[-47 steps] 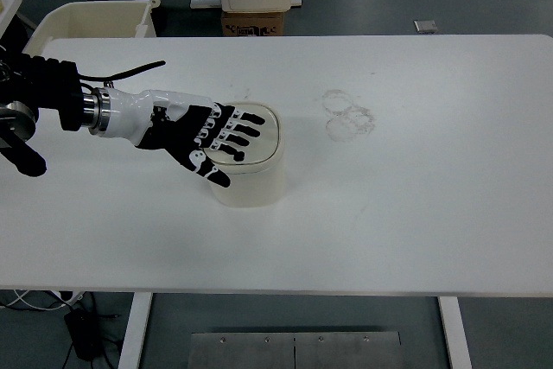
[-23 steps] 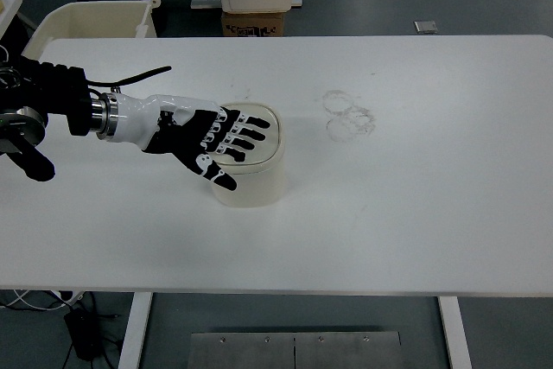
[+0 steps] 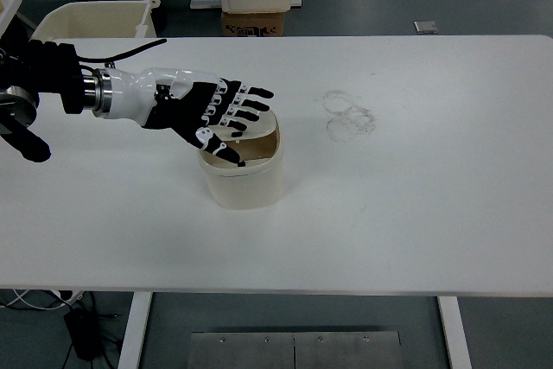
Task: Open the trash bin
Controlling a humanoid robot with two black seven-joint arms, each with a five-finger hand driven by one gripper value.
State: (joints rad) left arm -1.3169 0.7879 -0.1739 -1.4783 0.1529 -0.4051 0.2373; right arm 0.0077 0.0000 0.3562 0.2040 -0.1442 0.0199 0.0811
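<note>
A small cream trash bin (image 3: 246,181) stands on the white table (image 3: 415,196), left of centre. Its lid (image 3: 256,131) is tilted up at the near side, and a dark gap shows along its front edge. My left hand (image 3: 220,114) hovers flat just above the bin's top with fingers spread, holding nothing. The thumb (image 3: 221,151) points down over the bin's front left rim. The right arm is out of view.
Faint ring stains (image 3: 347,114) mark the table to the right of the bin. A cream container (image 3: 91,22) stands off the table's far left corner. A white bin and a cardboard box (image 3: 253,22) sit on the floor behind the table.
My left hand has lifted off the bin's top and moved slightly back. The lid, flat before, has popped up and now stands ajar.
</note>
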